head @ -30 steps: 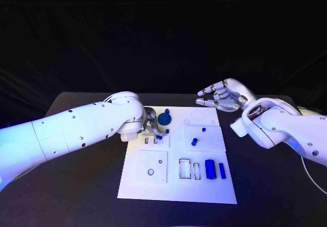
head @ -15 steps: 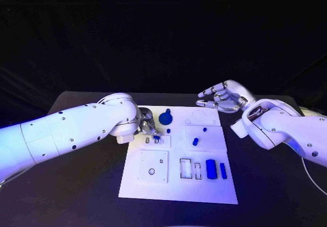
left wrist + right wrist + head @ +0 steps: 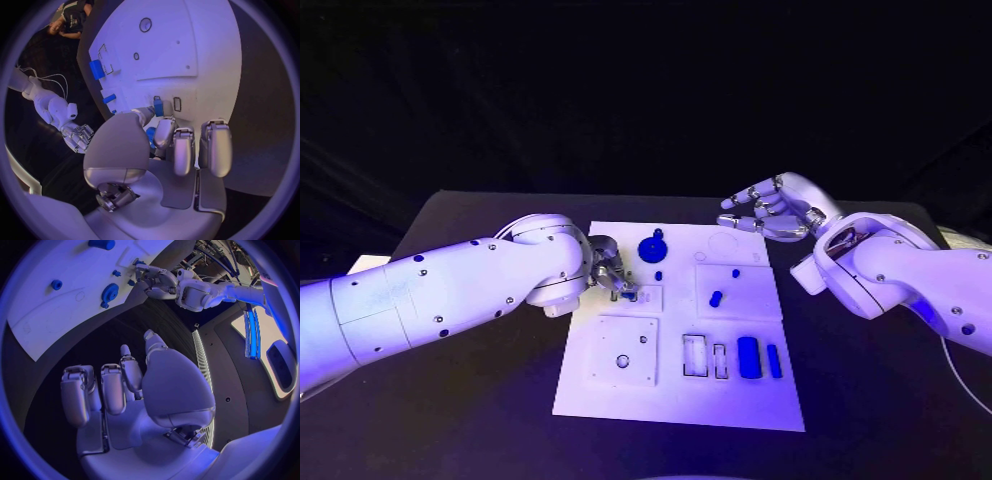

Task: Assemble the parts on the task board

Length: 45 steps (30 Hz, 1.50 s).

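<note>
Left hand (image 3: 607, 272) fingers (image 3: 164, 134) on a small blue part (image 3: 150, 136) (over the task board (image 3: 678, 400))

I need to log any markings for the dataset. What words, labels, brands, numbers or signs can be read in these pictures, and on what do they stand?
None: no readable text on the task board, the blue parts, the left hand or the right hand.
</note>
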### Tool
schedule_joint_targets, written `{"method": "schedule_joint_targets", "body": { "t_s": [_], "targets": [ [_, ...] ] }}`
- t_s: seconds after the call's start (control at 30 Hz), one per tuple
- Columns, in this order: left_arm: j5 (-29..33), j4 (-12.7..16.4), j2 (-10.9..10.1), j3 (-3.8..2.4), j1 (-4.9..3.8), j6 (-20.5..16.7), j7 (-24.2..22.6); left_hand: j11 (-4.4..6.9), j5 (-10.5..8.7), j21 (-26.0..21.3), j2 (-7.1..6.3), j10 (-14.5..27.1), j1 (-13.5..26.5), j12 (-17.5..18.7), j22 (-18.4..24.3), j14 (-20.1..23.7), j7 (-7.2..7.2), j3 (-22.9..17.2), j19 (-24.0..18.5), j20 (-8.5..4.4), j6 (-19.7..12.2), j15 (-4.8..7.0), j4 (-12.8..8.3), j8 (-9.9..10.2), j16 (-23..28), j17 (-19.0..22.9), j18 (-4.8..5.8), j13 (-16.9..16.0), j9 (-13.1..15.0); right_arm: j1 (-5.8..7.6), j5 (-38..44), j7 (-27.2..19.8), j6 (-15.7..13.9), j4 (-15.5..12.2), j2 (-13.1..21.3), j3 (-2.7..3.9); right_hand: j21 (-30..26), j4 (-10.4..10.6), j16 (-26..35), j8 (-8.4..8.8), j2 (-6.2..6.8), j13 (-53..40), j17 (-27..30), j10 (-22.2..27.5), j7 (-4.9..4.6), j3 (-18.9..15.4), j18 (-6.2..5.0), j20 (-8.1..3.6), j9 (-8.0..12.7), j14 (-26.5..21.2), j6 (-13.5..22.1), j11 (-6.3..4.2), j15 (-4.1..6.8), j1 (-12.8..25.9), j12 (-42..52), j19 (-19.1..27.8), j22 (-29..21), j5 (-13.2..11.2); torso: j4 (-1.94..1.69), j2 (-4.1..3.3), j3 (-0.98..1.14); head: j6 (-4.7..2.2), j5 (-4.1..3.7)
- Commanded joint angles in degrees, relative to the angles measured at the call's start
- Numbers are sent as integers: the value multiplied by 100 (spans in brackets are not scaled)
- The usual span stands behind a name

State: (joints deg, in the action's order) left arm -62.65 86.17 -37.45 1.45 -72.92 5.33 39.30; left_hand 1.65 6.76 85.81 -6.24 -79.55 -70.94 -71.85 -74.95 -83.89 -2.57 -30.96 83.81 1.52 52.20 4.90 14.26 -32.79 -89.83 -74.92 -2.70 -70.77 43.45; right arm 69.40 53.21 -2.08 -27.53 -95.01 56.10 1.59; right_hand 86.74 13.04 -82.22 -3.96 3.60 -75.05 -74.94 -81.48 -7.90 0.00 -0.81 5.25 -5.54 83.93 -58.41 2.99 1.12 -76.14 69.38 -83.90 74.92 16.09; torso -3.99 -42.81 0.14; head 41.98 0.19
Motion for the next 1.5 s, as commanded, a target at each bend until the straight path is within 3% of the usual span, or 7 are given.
{"method": "schedule_joint_targets", "body": {
  "t_s": [0.03, 0.43, 0.9, 1.5],
  "targets": [
    [-433, 52, -6, -3, 49, -385, -103, -7, -24, 21, -15, -40, 46, -27, -852, -611, 9, -757, 226, 29, 19, -29, -750, -25, -17, -1508, 107, -14, -10, -7, 60, -28, 70, -3, 2, 1, -23, 3, 40, -14, -48, -319, -516, 37, 7, -22, -83, 8, -9, 360, -35, -5, -1, -1, -17, -122, 917, 13, 5, -5, -2, 3, 10],
    [-525, 109, 11, -3, 142, -438, -100, -6, -50, 35, -11, -57, 65, -48, -875, -611, 11, -772, 240, 28, 28, -27, -756, -27, -17, -1508, 112, -35, -2, -14, 0, -44, 79, 2, -3, 1, -25, 10, 40, -13, -54, -317, -517, 37, 6, -30, -83, 7, -10, 361, -35, -5, -1, 6, -18, -121, 915, 24, 15, -7, 1, 11, 19],
    [-529, 125, -1, -3, 150, 194, 64, 1, -81, 53, -17, -79, 67, -74, -907, -611, 18, -807, 260, 26, 34, -24, -803, -24, -17, -1508, 120, -60, 11, -16, -12, -51, 106, -1, 2, 1, -26, 18, 40, -13, -61, -318, -518, 36, 7, -38, -83, 7, -11, 362, -36, -5, -1, 15, -16, -121, 914, 32, 11, -5, 2, 42, 13],
    [-530, 112, -20, -3, 151, 375, 166, 5, -86, 72, -26, -92, 66, -88, -938, -611, 22, -826, 278, 23, 50, -22, -838, -32, -17, -1508, 127, -74, 23, -18, 14, -49, 123, -4, 12, 1, -26, 18, 40, -13, -61, -318, -518, 36, 7, -38, -83, 7, -11, 362, -36, -5, -1, 15, -16, -121, 914, 32, 14, -7, 1, 40, 22]
  ]
}}
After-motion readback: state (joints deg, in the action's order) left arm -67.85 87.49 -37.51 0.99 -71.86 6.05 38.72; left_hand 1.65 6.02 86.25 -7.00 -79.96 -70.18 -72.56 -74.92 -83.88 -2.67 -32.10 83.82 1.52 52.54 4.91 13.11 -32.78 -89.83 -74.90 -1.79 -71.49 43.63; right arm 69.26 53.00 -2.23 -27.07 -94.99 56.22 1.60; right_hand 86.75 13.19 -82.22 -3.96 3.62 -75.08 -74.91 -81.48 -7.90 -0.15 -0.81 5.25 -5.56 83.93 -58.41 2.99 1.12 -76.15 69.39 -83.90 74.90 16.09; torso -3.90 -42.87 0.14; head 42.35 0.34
